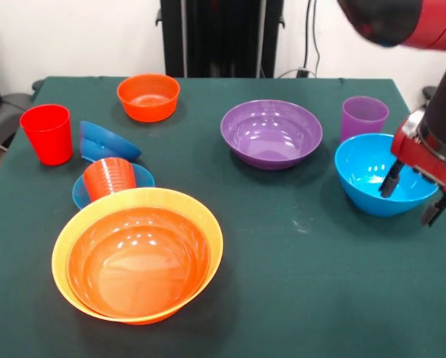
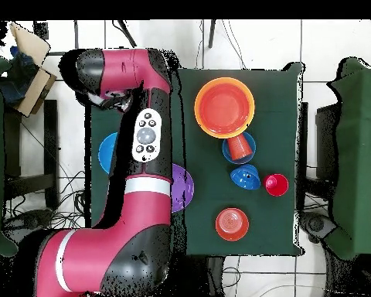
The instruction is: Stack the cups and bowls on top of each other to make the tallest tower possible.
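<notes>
The gripper (image 1: 415, 200) hangs at the large light blue bowl (image 1: 372, 175), fingers spread apart, neither finger (image 1: 392, 179) inside the bowl, nothing clamped. Across the table from it sits the yellow-orange bowl (image 1: 80, 231) with the red-orange bowl (image 1: 137, 261) nested inside: that's the tower so far. The purple bowl (image 1: 271, 133) sits close by the gripper, and the purple cup (image 1: 364, 117) stands just behind the blue bowl. Well away are the small orange bowl (image 1: 148, 96), the tipped dark blue bowl (image 1: 104, 142), and the orange-red cup (image 1: 108, 177) lying in the small light blue bowl (image 1: 81, 192). The red cup (image 1: 48, 133) stands farthest off.
</notes>
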`<move>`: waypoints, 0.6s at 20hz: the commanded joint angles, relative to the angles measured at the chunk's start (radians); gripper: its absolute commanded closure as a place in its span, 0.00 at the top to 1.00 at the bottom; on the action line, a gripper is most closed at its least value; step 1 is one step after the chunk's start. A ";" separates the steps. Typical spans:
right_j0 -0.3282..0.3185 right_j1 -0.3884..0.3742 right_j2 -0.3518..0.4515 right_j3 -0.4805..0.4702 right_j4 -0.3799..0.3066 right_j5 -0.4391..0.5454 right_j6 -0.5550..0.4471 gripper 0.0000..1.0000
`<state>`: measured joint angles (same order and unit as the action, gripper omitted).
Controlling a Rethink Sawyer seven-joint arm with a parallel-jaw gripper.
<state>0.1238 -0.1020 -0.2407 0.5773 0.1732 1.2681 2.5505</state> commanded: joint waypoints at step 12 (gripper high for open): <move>0.093 -0.127 0.007 0.261 -0.016 -0.017 0.170 1.00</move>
<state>0.1574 -0.1842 -0.2665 0.6178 0.1754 1.3096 2.5505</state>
